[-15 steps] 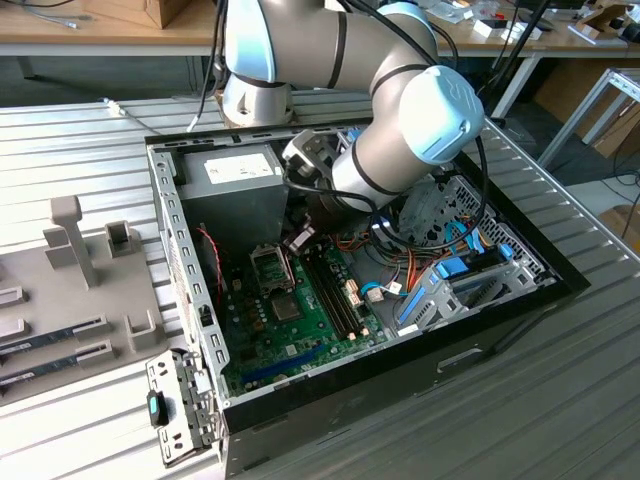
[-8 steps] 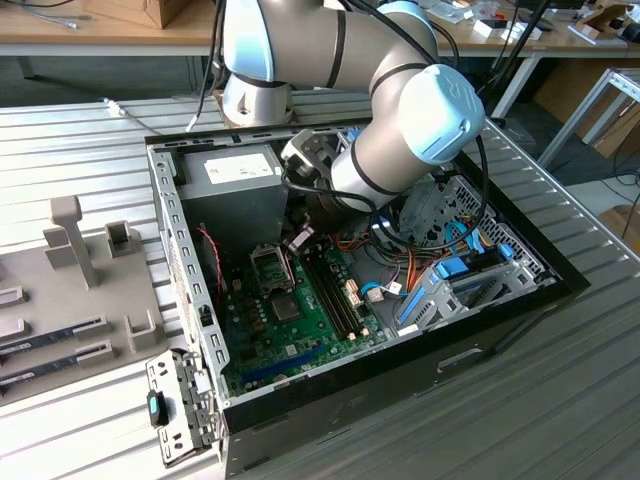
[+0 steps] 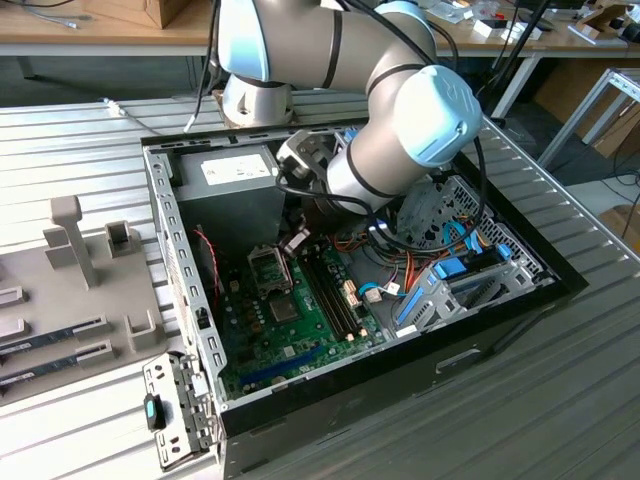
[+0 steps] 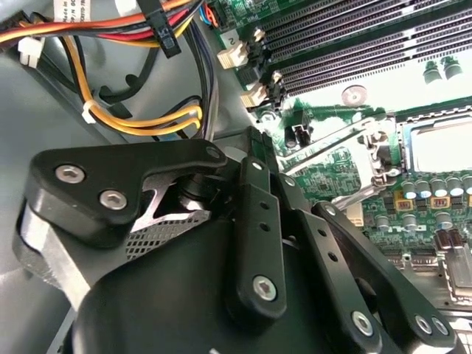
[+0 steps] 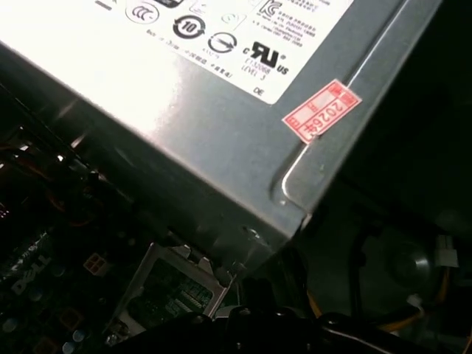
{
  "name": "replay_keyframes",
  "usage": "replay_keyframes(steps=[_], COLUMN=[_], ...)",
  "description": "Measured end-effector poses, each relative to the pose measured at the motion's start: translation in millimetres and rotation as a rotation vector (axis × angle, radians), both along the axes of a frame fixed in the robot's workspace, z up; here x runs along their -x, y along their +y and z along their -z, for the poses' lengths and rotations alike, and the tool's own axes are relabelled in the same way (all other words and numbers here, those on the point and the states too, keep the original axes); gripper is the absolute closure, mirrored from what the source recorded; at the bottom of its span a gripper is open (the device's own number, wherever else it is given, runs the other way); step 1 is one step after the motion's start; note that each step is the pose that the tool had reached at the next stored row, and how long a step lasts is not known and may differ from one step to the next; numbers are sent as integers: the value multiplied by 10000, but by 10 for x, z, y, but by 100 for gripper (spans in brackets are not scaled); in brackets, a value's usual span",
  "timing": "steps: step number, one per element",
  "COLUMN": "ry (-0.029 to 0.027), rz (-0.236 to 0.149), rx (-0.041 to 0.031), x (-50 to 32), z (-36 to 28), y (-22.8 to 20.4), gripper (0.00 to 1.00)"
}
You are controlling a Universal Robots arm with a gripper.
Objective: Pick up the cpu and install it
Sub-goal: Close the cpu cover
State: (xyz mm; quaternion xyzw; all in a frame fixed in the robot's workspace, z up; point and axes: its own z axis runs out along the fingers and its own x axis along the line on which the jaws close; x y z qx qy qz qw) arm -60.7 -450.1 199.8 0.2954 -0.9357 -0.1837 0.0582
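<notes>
Silvery glare fills the square inside the open socket frame in the second wrist view. I judge that bright patch to be the cpu already lying in its seat, though the glare keeps me from being sure. The retention lever stands raised beside it, so the socket looks unlatched and the install is at best part done. In the exterior view the socket sits on the green motherboard, toward the far side of the computer case.

The gripper hangs inside the case just beside the socket, on the side toward the exterior view's right. Its black linkage crowds the second wrist view. The claw is clenched, but I cannot tell whether anything is in it.

Space around it is tight:
- The grey power supply box rises just beyond the socket, on the far side.
- The 4 dark memory slots run close along the socket, toward the exterior view's right.
- A bundle of orange, yellow and black cables loops near the claw's body.
- The socket's dark cpu seat lies on the near side of its open frame.

Outside the case, on the exterior view's left, a grey fixture tray holds 2 memory sticks.
</notes>
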Motion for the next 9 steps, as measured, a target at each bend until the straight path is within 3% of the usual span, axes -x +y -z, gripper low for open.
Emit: replay_keyframes(steps=[9], ry=[0], rz=[-7], rx=[-3], x=[0], z=[-55], y=[-36], gripper=[89])
